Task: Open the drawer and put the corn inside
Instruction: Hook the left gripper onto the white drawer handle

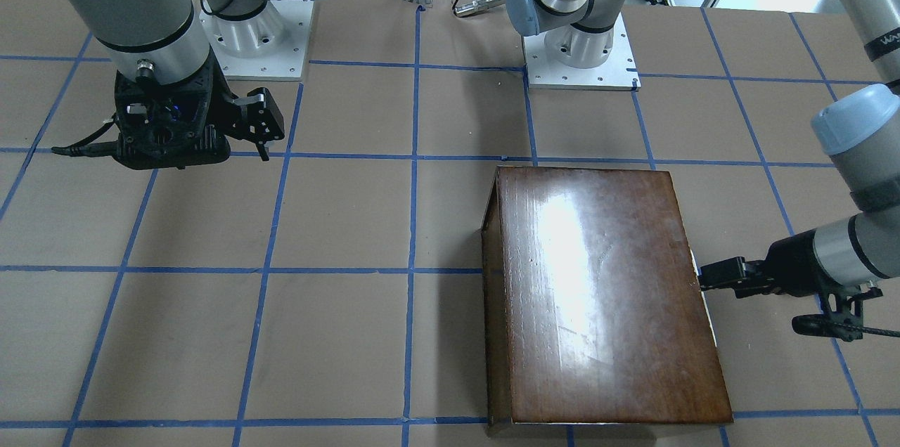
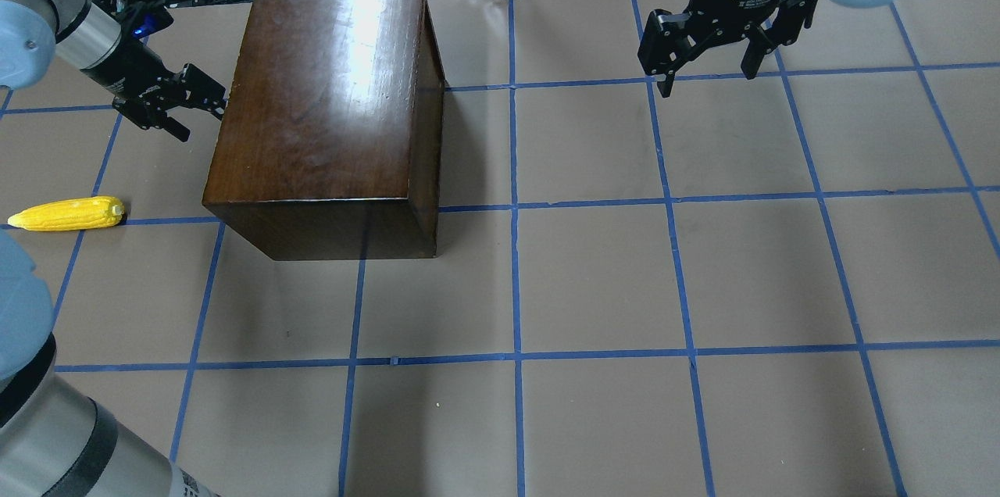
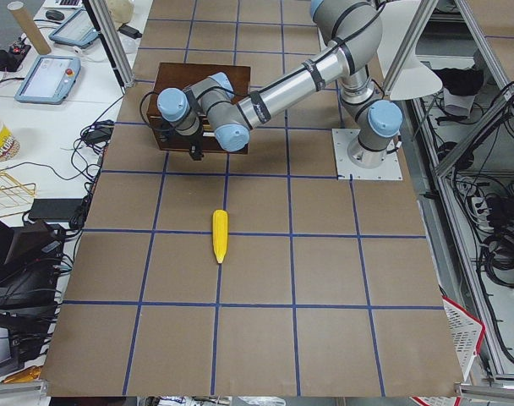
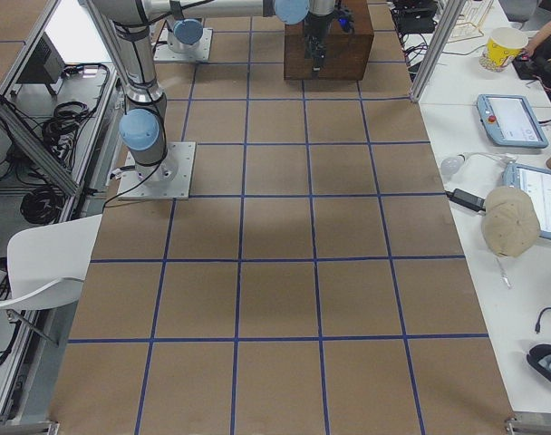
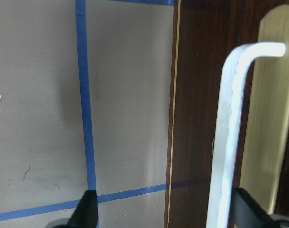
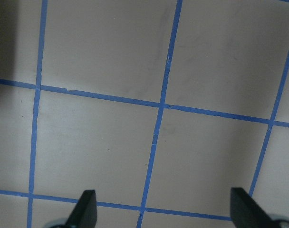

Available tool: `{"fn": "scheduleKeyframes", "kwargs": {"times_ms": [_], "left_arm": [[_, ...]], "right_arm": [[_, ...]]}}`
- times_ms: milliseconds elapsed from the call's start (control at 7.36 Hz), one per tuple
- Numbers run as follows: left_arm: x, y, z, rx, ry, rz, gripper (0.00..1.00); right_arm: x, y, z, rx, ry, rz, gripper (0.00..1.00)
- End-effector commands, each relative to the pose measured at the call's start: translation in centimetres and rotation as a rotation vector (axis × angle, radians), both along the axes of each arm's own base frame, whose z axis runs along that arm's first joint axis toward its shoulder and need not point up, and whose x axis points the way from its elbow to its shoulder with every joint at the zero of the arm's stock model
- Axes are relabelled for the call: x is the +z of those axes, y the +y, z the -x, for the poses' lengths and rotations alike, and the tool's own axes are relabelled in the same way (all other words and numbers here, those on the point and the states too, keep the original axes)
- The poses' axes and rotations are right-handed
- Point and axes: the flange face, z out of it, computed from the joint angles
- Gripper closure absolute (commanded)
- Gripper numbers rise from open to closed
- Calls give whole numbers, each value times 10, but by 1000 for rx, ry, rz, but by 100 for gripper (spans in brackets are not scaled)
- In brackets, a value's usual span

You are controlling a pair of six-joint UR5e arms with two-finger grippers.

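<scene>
Holding left jaws spread, with handle (image 5: 230, 133) of drawer (image 5: 192, 118) just ahead between them, for pulling. Parking right jaws spread above worktop (image 6: 111, 61), far from corn (image 2: 66, 214).

4 fixed cameras watch me from afar, 1 behind my shoulders looking down, 1 facing me across the table (image 2: 594, 286), 1 at each table end looking along it, all sharing the dark box (image 2: 328, 106), while my 2 wrist cameras look close, the left at its handle (image 5: 227, 142)
</scene>
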Motion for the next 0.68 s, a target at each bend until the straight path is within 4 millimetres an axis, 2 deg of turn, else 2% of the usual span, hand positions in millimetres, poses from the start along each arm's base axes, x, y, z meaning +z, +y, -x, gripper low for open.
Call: {"fn": "scheduleKeyframes", "kwargs": {"times_ms": [0, 543], "left_arm": [[-11, -3, 1, 4, 26, 4, 0], [-15, -6, -1, -10, 17, 25, 0]], "right_arm": [[0, 0, 0, 0, 0, -1, 0], [0, 0, 0, 0, 0, 0, 0]]}}
